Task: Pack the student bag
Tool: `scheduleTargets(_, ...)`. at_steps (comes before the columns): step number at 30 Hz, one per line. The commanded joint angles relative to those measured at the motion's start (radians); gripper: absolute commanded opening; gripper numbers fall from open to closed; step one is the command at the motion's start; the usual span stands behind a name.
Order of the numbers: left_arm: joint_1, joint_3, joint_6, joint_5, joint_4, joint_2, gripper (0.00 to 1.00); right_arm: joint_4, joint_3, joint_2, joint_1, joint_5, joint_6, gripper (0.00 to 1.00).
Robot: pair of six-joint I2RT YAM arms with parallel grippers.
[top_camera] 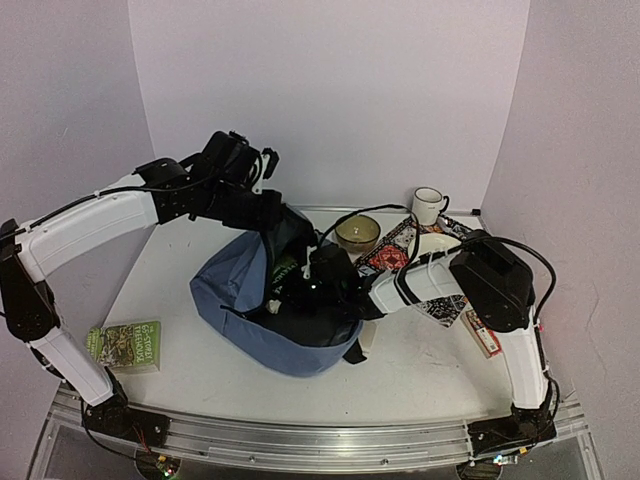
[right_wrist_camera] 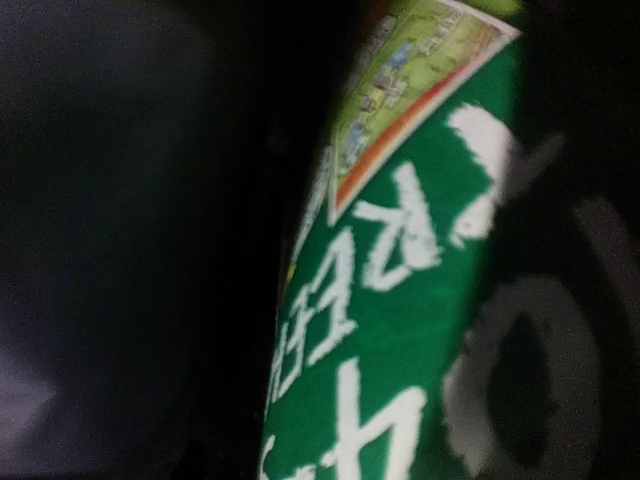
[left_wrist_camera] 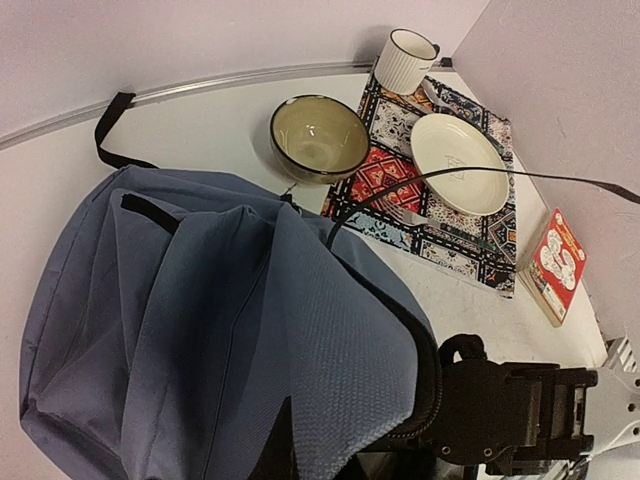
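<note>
- My left pincer (top_camera: 268, 212) is clenched on the top edge of the student bag (top_camera: 235, 290), just left of the overhead frame's centre.
- The student bag lies mid-table (top_camera: 420, 370), its mouth facing right.
- My right pincer (top_camera: 303, 285) reaches into that mouth. I cannot tell whether it is released or grasping.
- A green book (right_wrist_camera: 400, 330) fills the right half of my right wrist view, very close.
- A second green book (top_camera: 125, 343) lies at lower left, apart from the bag.

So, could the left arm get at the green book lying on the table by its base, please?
Probably not yet: nothing blocks the green book, but the left claw looks shut on the raised edge of the student bag, so it must let go first.
</note>
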Motion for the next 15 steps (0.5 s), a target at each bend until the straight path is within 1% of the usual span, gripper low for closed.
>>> scheduleTargets(1, -0.003, -0.01, 0.005, -0.041, 0.12, -0.056, 0.0, -0.078, 0.078, 0.016, -0.004, 0.011, 0.018, 0.37)
scheduleTargets(3, -0.002, -0.023, 0.008, -0.058, 0.129, -0.051, 0.0, -0.11, 0.075, 0.008, -0.004, 0.012, 0.013, 0.51)
scheduleTargets(5, -0.001, -0.031, 0.011, -0.084, 0.13, -0.045, 0.0, -0.144, 0.066, -0.009, -0.005, 0.013, -0.001, 0.62)
scheduleTargets(7, 0.001, -0.04, 0.017, -0.098, 0.132, -0.037, 0.0, -0.162, 0.047, -0.031, -0.004, 0.011, -0.015, 0.68)
scheduleTargets(15, 0.046, -0.073, 0.021, -0.124, 0.142, -0.025, 0.0, -0.238, -0.037, -0.125, -0.005, -0.008, -0.06, 0.86)
